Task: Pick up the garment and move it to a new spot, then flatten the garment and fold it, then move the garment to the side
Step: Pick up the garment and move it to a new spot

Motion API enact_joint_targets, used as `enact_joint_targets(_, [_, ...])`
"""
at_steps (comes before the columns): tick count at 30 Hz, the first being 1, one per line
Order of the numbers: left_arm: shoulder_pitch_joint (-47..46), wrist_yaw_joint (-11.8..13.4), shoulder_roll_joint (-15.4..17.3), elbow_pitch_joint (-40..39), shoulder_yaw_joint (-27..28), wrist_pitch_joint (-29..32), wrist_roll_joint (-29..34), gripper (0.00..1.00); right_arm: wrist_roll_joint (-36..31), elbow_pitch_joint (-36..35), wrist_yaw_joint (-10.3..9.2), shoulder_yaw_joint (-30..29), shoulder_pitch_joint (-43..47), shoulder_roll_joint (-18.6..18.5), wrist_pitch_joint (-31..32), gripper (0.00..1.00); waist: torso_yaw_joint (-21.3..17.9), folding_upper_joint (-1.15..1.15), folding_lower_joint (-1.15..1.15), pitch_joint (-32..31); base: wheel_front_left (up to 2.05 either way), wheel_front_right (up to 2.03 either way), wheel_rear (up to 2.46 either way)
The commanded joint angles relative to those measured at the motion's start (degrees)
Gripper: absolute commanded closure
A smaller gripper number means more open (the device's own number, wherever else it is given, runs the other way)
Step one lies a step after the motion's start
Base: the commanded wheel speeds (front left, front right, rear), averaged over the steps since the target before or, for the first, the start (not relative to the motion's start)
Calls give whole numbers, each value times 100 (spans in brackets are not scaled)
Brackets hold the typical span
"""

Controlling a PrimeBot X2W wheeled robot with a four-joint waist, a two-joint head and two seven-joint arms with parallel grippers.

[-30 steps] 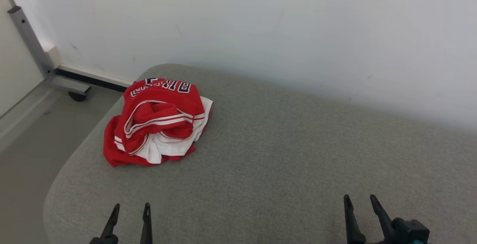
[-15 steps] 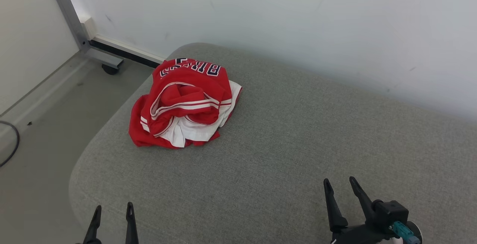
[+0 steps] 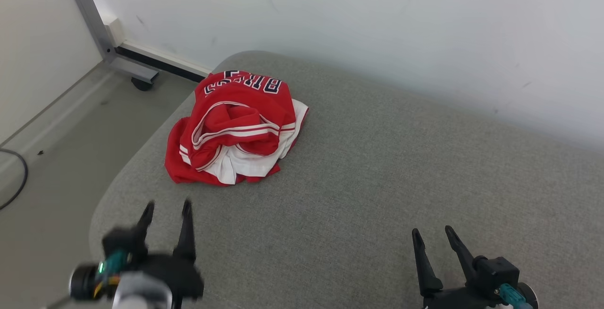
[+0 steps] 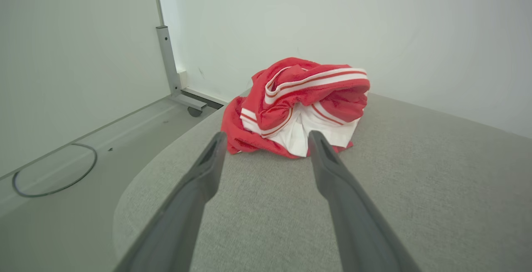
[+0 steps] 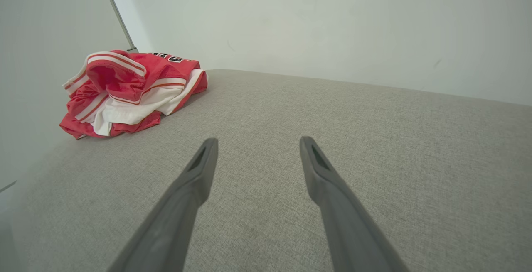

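The garment (image 3: 238, 127) is a red jersey with white trim and dark lettering, crumpled in a heap at the far left of a grey cushioned surface (image 3: 368, 181). My left gripper (image 3: 167, 204) stands open a short way in front of the heap, fingers pointing at it, with nothing between them. In the left wrist view the garment (image 4: 299, 106) lies just beyond the gripper (image 4: 266, 137). My right gripper (image 3: 432, 230) is open at the lower right, far from the cloth. In the right wrist view the garment (image 5: 133, 91) sits at the upper left, beyond the open gripper (image 5: 255, 141).
A white wall (image 3: 377, 26) backs the cushion. Left of the cushion's rounded corner is grey floor (image 3: 52, 167) with a metal post on a caster (image 3: 141, 84) and a dark cable (image 3: 16, 181).
The left arm has risen and moved forward toward the garment, blurred with motion. The head view shifted between the earliest frame and now. The right gripper has moved a little to the left.
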Motion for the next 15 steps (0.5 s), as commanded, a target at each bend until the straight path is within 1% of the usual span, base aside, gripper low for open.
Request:
enact_joint_targets(1, [-554, -70, -2, 236, -72, 284, -93, 0, -65, -51, -12, -18, 78, 0, -25, 0, 39, -1, 0, 56, 0, 0, 0])
enact_joint_targets(6, [-2208, -230, -26, 1415, -290, 1261, -399, 0, -152, -307, -12, -98, 361, 0, 65, 0, 75, -1, 0, 166, 0, 0, 0])
enact_joint_targets(7, [-2503, -231, 56, 1616, -259, 1383, -449, 0, -187, -431, -12, -44, 364, -1, 132, 0, -27, -1, 0, 283, 0, 0, 0])
enact_joint_targets(10, [-3287, -231, 242, 2205, 28, 1678, -750, 0, -400, -908, -12, 114, 296, 8, 418, 0, -497, -1, 0, 746, 0, 0, 0])
enact_joint_targets(15, [-4260, -208, 473, 2917, 370, 2051, -1124, 0, -739, -1805, -12, 136, 413, -6, 926, 0, -1167, -1, 0, 1439, 0, 0, 0])
